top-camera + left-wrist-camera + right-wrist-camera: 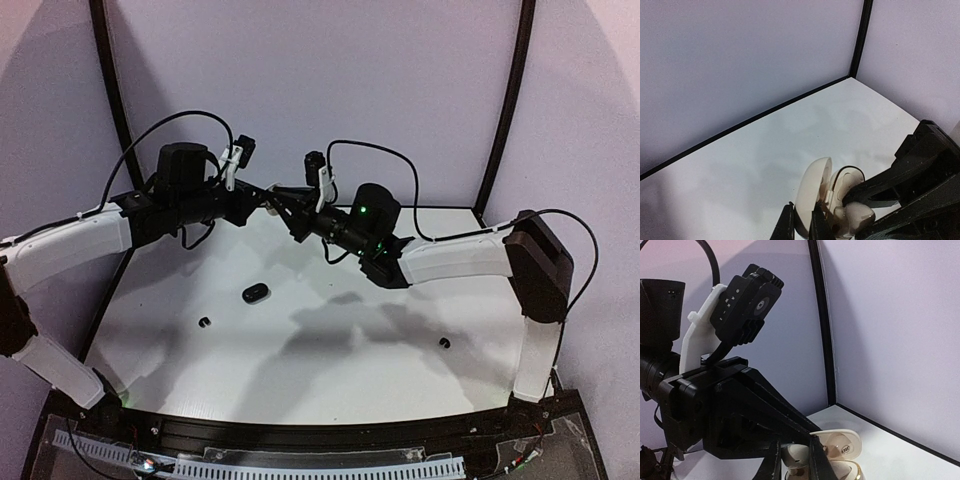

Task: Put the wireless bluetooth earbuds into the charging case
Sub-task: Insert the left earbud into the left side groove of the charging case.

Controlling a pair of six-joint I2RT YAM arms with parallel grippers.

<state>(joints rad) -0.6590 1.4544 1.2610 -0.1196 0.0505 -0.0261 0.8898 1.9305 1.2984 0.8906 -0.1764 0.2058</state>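
**Seating in progress at 12 o'clock**

Top view: over the bench [330, 370], left pincer [266, 192] and right pincer [284, 202] meet. 1 black earbud [205, 322] lies at 8 o'clock, another at 4, and a black case [256, 293] near the first.

Left wrist: the left pincer clamps the open white charging case [812, 195], steadying it.

Right wrist: the right pincer, narrow, seems to pinch a white earbud [795, 455] at the case mouth.

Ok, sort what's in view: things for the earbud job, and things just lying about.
For the job: white case, open, in the left gripper; white earbud, apparently in the right gripper; black case; black earbuds and, both loose on the table.
Just there: back walls; corner posts.
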